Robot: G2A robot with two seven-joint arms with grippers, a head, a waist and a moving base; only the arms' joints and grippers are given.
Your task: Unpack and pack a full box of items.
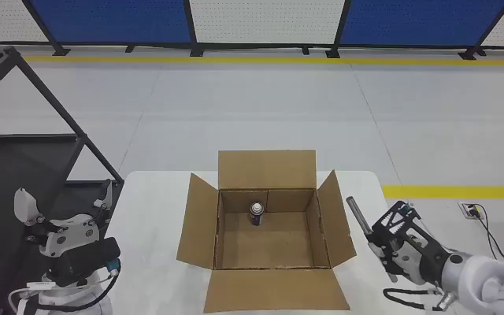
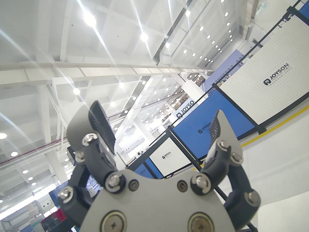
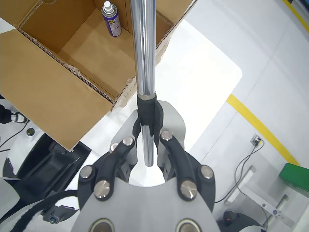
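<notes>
Top view gives me a white worktop (image 1: 157, 228) on pale floor (image 1: 236, 110), yellow line (image 1: 252, 59) and blue partition panels (image 1: 110, 20) behind. An open cardboard box (image 1: 266, 169) on it holds one upright spray can (image 1: 256, 213) at its far wall. My right gripper (image 3: 147, 121) clamps a chrome rod (image 3: 142, 37) beside the box; my left gripper (image 2: 157, 108) gapes, aimed at the ceiling (image 2: 72, 25).

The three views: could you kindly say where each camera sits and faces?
Top view: above the arms, looking down at the open brown cardboard box; both arms show.
Left wrist view: facing the ceiling past the open left claw.
Right wrist view: facing the box past the right claw holding a shiny metal rod.
Top and right wrist share the box.
</notes>
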